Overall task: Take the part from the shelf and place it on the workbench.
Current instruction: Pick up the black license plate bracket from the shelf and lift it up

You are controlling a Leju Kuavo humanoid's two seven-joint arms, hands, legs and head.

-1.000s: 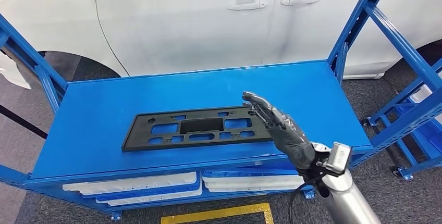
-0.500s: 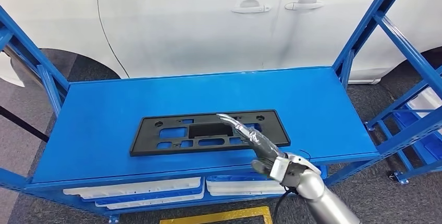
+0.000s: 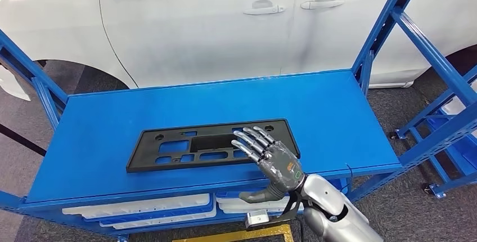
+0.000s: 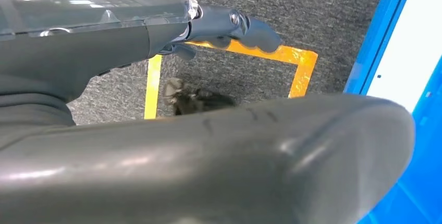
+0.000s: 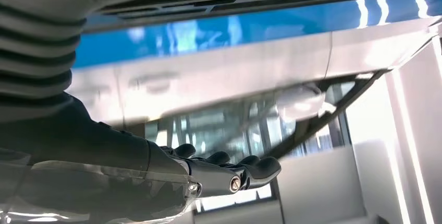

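- The part (image 3: 211, 145), a flat black plate with cut-out windows, is seen lying flat on the blue shelf top (image 3: 332, 112), close to the front edge of that top and roughly midway along it.
- The right hand (image 3: 270, 160) is held over the end of the part nearest it, palm down, with the fingers (image 3: 250, 140) spread and nothing gripped; the thumb hangs below the front edge of the shelf top. Whether the fingertips touch the part cannot be told.
- The left hand (image 4: 234, 26) is seen hanging above the floor beside the shelf; its fingers look open with nothing visible in them, but its state cannot be told with certainty.
- A slip is judged likely if the thin, flat part is pinched at one end only: the far end could droop, drag on the shelf top, or twist out of the grip.
- The part could be pushed away across the shelf top rather than caught, since little edge is offered for the fingers to get under.
- The upright blue posts (image 3: 382, 28) at the end of the shelf top could be struck by the long part when it is swung out.
- White trays (image 3: 140, 205) are stored under the shelf top, and a white car (image 3: 225, 22) stands just behind it.
- Yellow floor tape (image 3: 236, 233) is laid in front of the shelf.
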